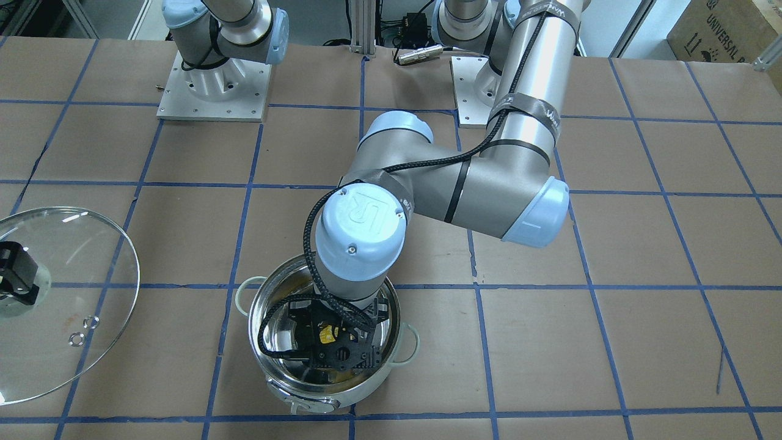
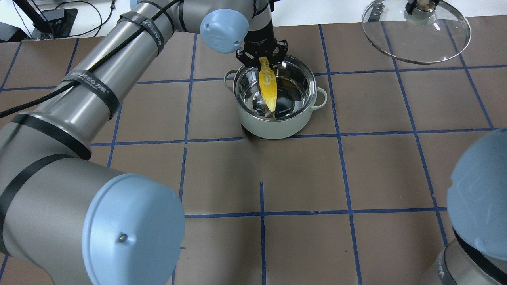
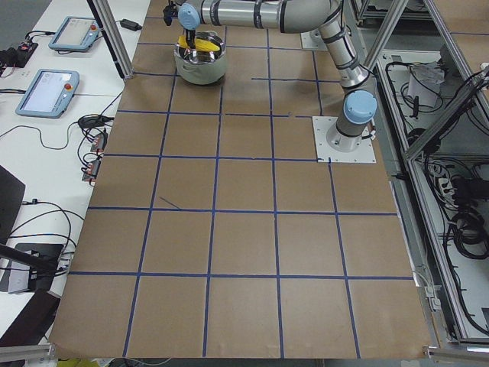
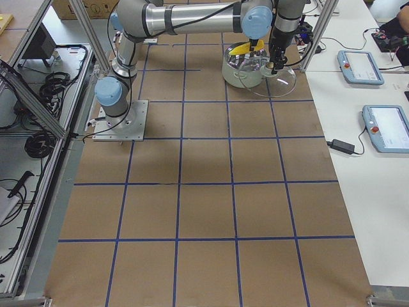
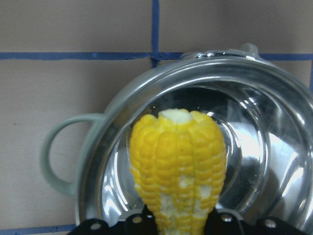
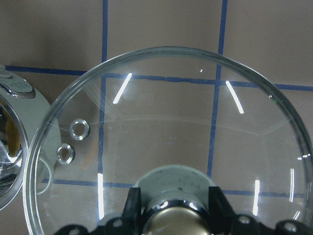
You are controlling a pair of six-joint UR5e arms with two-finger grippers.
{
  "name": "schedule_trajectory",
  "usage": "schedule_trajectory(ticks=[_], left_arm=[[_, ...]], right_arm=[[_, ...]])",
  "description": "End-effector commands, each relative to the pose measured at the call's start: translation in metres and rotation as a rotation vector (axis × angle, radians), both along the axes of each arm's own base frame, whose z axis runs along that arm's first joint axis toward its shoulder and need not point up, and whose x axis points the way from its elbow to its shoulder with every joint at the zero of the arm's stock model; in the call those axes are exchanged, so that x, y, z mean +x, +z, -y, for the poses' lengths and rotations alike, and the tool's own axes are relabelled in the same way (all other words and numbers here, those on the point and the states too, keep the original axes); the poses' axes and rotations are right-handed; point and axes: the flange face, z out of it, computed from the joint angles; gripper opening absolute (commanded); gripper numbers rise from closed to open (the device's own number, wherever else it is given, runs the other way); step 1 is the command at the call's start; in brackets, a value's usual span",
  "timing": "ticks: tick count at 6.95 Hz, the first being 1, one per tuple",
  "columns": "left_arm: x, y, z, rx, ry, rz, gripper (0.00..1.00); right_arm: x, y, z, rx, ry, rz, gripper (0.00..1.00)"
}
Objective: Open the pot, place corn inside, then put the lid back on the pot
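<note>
The steel pot (image 2: 277,123) stands open on the table and also shows in the front view (image 1: 264,304). My left gripper (image 2: 262,59) is shut on the thick end of the yellow corn (image 2: 267,85). The corn is held nearly level across the pot's mouth. The left wrist view shows the corn (image 5: 176,166) over the pot's opening. My right gripper (image 6: 173,208) is shut on the knob of the glass lid (image 6: 171,122). It holds the lid (image 2: 416,45) off to the pot's side.
Brown paper with a blue tape grid covers the table (image 2: 301,178). The left arm's elbow (image 1: 507,189) reaches over the table's middle. The pot's edge (image 6: 10,147) lies just beside the lid in the right wrist view. Tablets (image 4: 383,128) lie on the side bench.
</note>
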Motion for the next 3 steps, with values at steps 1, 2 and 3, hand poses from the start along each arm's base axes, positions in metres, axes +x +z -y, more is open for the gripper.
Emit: schedule_trajectory(ticks=[1, 2, 3], left_arm=[[-0.002, -0.015, -0.002, 0.025, -0.003, 0.017, 1.0], [0.004, -0.015, -0.002, 0.027, -0.001, 0.018, 1.0], [0.015, -0.006, 0.0, 0.024, 0.002, 0.015, 1.0]], right_arm=[[0.003, -0.002, 0.001, 0.001, 0.001, 0.009, 0.11], [0.003, -0.006, 0.003, 0.007, 0.001, 0.011, 0.11], [0.002, -0.008, 0.004, 0.01, 0.003, 0.011, 0.11]])
